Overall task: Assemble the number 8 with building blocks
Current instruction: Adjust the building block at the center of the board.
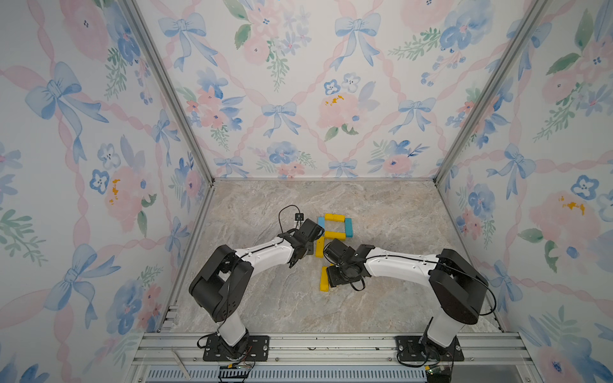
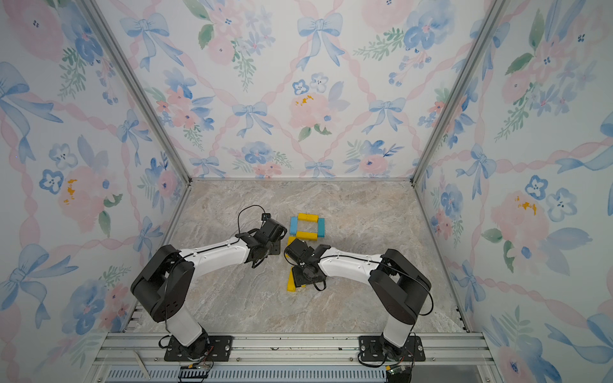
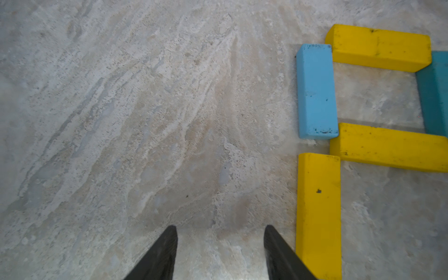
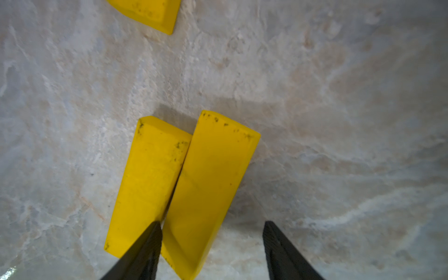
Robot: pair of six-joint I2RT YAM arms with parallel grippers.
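Left hand (image 3: 220, 228): fingers moderately apart, nothing between them, low over the bare marbled surface (image 3: 121, 121). One finger (image 3: 278, 252) is just beside the lower-left yellow bar (image 3: 318, 213).

Right hand (image 4: 212, 223): fingers apart, no grip. It is set over two loose bars lying long side to long side. One finger (image 4: 145, 247) sits at the seam between them. The outer loose bar (image 4: 148, 184) lies outside the gap. The inner loose bar (image 4: 213, 174) lies partly inside it, clear of the opposite finger (image 4: 281, 249).

Number 8 (image 1: 334, 234): partly built, mid-surface.
- Upper loop closed: top yellow bar (image 3: 378, 48), light blue bar (image 3: 316, 92) on the robot's left, teal bar (image 3: 435, 94) on its right, middle yellow bar (image 3: 390, 148).
- The lower-left yellow bar runs toward the robot from the blue-and-middle corner.
- In both top views the loose pair lies nearer the robot, apart from the figure and mostly under the right wrist.
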